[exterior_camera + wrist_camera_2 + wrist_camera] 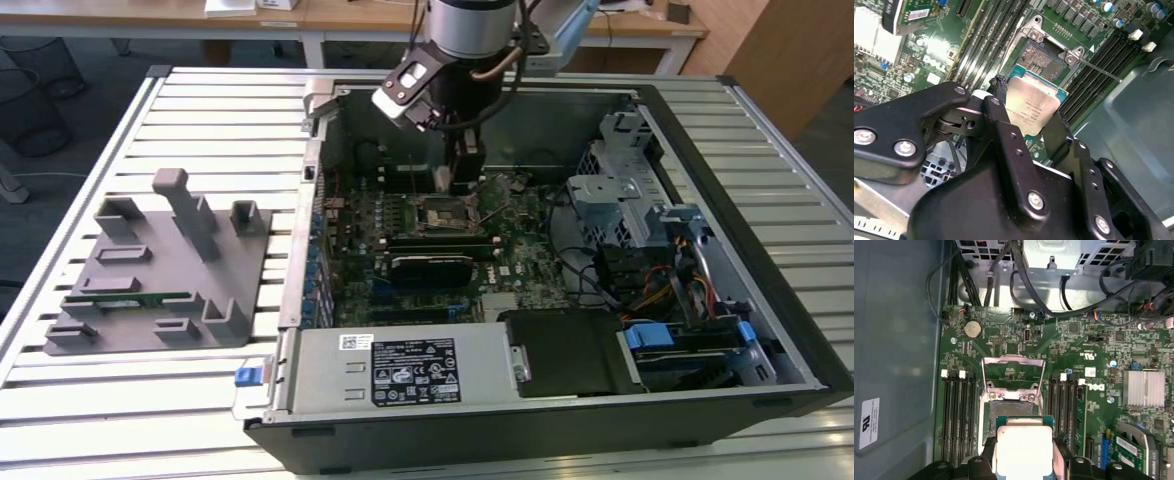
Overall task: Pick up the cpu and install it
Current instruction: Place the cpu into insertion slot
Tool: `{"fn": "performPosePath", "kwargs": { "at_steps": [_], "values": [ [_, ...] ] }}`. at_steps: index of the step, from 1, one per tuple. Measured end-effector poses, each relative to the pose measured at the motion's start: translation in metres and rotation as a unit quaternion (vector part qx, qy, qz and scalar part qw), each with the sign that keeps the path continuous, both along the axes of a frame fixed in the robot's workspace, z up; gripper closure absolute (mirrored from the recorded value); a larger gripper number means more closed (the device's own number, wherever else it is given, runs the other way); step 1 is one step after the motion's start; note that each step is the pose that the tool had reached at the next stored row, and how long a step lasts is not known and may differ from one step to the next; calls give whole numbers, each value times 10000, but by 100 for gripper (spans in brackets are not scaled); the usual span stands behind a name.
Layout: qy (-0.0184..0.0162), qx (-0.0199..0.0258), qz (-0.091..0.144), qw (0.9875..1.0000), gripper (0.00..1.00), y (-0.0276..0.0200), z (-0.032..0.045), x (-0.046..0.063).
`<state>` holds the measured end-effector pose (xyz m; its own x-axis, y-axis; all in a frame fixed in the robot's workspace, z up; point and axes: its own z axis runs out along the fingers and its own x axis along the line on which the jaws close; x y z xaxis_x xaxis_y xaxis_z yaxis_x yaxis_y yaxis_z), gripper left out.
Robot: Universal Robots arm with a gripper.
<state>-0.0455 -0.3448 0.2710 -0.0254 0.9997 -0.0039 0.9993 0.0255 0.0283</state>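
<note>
gripper [1030,120] | jaws clenched on cpu [1035,102] edges | cpu between jaws, over open socket [1041,57]

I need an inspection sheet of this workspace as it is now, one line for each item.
Surface: slatted metal table carrying an open computer case.
Job's things: cpu held over the open socket, not seated.
Clutter: grey fixture at the exterior view's left, with a green memory stick on it.
Grippers: gripper shut on the cpu.
Cables: bundle inside the case, apart from the socket.
Surroundings: desks behind the table.
</note>
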Motion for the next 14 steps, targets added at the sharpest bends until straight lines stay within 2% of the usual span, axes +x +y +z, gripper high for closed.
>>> {"fn": "performPosePath", "kwargs": {
  "at_steps": [14],
  "values": [
    [0,0,0,10000,47,32,-223,-18]
  ]
}}
